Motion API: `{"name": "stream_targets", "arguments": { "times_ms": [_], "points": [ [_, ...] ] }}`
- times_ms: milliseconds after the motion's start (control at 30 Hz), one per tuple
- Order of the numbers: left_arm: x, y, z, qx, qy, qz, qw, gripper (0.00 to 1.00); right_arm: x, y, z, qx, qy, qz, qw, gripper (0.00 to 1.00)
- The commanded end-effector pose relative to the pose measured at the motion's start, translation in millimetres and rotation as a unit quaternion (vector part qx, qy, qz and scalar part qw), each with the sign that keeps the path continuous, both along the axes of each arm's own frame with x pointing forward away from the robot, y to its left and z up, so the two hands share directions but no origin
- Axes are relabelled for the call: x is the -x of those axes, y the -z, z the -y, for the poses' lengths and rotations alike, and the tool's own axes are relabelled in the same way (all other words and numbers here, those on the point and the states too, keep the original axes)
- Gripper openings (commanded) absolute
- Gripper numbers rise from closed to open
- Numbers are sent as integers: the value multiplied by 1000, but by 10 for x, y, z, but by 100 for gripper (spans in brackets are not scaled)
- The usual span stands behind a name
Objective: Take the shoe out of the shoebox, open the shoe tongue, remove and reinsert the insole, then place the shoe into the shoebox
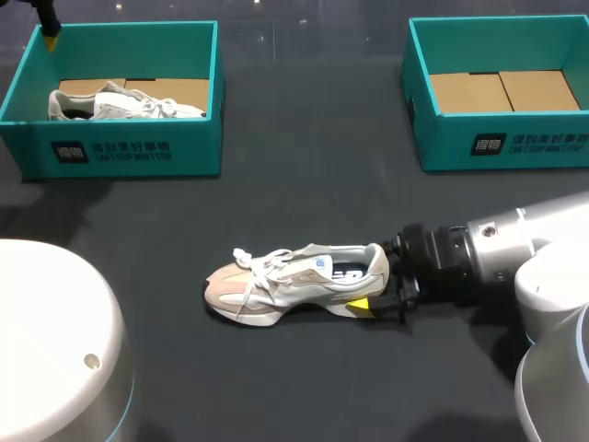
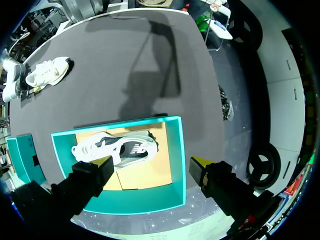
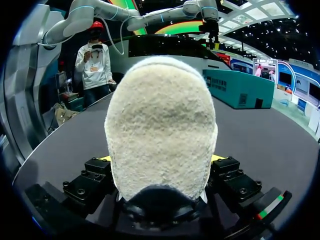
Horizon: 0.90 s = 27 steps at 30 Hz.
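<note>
Dark matte table [image 1: 304,387] carries two teal shoeboxes at its far side, well apart. The left shoebox [image 1: 120,152] has a grey-white sneaker [image 1: 120,103] lying on its cardboard floor, and the right shoebox [image 1: 497,147] shows bare cardboard flaps. Between them & nearer to us, the beige sneaker [image 1: 294,281] sits on its sole on the tabletop, outside both boxes, toe toward our left, laces loose over the tongue. Our right arm comes in low from the right w/ the right gripper [image 1: 375,302] at the heel; no other obj lies close to the shoe. In head view our left gripper [image 1: 49,33] shows only as a yellow tip at the far-left corner of the left shoebox. Left wrist view fills that in: the gripper hangs high over that box, fingers spread wide & holding nothing, looking down on the grey-white sneaker, w/ the beige sneaker far off across the table. Right wrist view adds what head view can't: the fuzzy heel fills the gap between the fingers, a yellow tip peeking out on each side against it, so we read the jaws as clamped on the heel. The heel blocks that cam's sight of the rest of the shoe. Head view alone shows the opening, dark inside, w/ a blue-white tag at the tongue.
</note>
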State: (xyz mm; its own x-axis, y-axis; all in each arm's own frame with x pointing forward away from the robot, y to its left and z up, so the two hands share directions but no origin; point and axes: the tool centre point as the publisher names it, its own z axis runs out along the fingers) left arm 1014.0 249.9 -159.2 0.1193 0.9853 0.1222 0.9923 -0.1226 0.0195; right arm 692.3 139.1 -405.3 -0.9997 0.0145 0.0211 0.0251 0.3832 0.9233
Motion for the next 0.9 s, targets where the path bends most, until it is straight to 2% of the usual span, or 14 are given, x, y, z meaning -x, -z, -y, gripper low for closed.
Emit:
{"name": "stream_targets", "arguments": {
  "times_ms": [33, 667, 733, 800, 900],
  "points": [
    [11, -3, -5, 0, 1, 1, 1000, 100, -10, 12, -54, 4, 1, 0, 1000, 0],
    [11, -3, -5, 0, 1, 1, 1000, 100, 1, 12, -62, 5, 4, 0, 1000, 0],
    [150, -51, 111, 16, -24, 1, 1000, 100, 1, 12, -62, 5, 4, 0, 1000, 0],
    [307, -93, 238, 37, -87, -17, 995, 100, 1, 12, -62, 5, 4, 0, 1000, 0],
    [519, -87, 471, 2, -204, -4, 979, 100, 1, 12, -62, 5, 4, 0, 1000, 0]
  ]
}}
